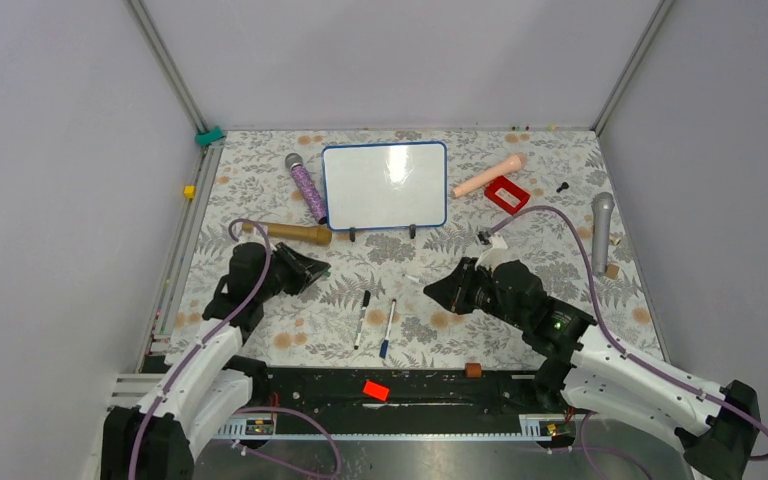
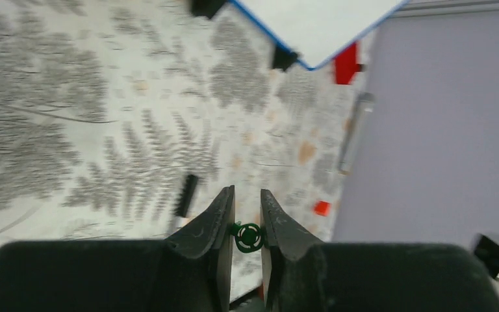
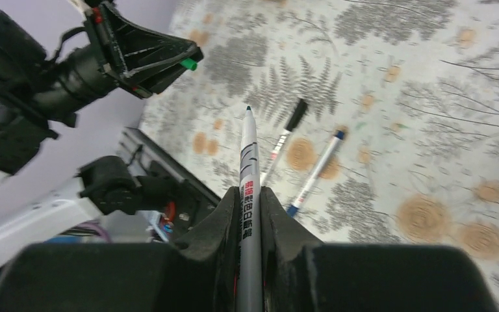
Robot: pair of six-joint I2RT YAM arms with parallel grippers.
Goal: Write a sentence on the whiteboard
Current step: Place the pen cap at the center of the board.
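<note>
The right gripper [image 3: 250,192] clamps an uncapped marker [image 3: 249,146], tip ahead; the left gripper [image 2: 247,195] pinches a green cap [image 2: 248,236]. Hold firmly approaching the blank whiteboard [image 1: 385,185] beyond.

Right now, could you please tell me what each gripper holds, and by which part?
The right gripper clamps a marker by its barrel, tip forward. The left gripper pinches a small green cap across its sides.

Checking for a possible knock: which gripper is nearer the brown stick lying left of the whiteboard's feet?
Left. The left gripper sits just nearer the arms than the brown stick; the right gripper is far off to the stick's right.
</note>
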